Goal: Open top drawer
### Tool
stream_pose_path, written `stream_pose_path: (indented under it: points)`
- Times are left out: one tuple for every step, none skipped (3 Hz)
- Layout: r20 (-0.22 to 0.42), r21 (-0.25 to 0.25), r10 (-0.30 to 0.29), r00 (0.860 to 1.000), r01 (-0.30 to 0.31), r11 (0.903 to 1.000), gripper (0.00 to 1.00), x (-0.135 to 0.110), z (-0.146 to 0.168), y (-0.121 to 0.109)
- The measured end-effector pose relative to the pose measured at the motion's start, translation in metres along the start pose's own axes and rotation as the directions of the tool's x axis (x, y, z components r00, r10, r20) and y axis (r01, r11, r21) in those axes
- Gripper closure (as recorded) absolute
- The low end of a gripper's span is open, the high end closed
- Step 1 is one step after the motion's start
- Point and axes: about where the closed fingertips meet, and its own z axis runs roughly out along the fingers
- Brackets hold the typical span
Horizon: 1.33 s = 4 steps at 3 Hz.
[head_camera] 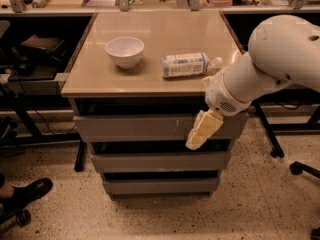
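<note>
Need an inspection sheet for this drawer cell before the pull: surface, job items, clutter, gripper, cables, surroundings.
Surface: beige tabletop, flat, holds two items.
Job's things: top drawer, front looks closed.
Clutter: white bowl upright; plastic bottle lying on its side.
Grippers: gripper in front of the top drawer's right end, pointing down.
Cables: what looks like a thin cable under the side bench at image left.
Surroundings: black shoe lower left; chair base at right.

The end effector [196, 140] hangs before the top drawer [130, 127], rightward; on the table [165, 29], bowl [124, 50] left of bottle [185, 64].
</note>
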Motion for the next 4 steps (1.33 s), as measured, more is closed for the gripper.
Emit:
stream_pose_path:
  points:
    - [0.031,-0.026,-0.005,0.999,0.005,0.9997,0.00,-0.004,0.024,0.013]
    - [0.101,-0.066,0.041,0.994,-0.034,0.9972,0.00,-0.002,0.078,0.035]
    - [0.155,-0.066,0.071,0.985,-0.061,0.9960,0.00,-0.004,0.113,0.043]
    - [0.162,-0.053,0.071,0.984,-0.063,0.9966,0.00,-0.005,0.115,0.039]
